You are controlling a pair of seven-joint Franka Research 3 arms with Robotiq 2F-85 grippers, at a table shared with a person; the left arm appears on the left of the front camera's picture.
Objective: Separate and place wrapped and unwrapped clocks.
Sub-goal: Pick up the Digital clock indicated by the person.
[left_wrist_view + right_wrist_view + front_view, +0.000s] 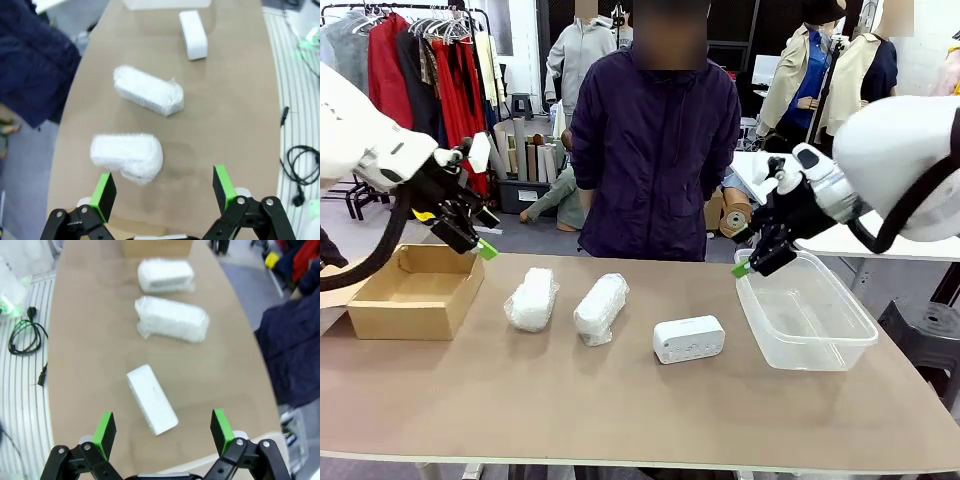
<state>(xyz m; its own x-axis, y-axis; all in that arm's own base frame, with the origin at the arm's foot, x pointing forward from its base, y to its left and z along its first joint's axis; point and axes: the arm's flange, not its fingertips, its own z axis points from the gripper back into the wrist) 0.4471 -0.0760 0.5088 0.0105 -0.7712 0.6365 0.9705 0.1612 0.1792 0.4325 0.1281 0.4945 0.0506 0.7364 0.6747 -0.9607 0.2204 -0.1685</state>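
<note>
Front view: fixed at the near edge, facing 12 o'clock across the table to the person. Left wrist view: raised above the box end, tilted down along the table, bundles close, clock far at 1 o'clock. Right wrist view: raised above the tub end, facing the opposite way, clock nearest, box at 12 o'clock. Shared by all three: bundles and clock.

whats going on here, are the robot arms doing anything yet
Nothing is being handled yet. Both grippers are open above the table: the left gripper by the cardboard box, the right gripper by the clear tub. Between the box and the tub lie one wrapped bundle, a second wrapped bundle and a bare white clock, all untouched. A person stands at the far side.
</note>
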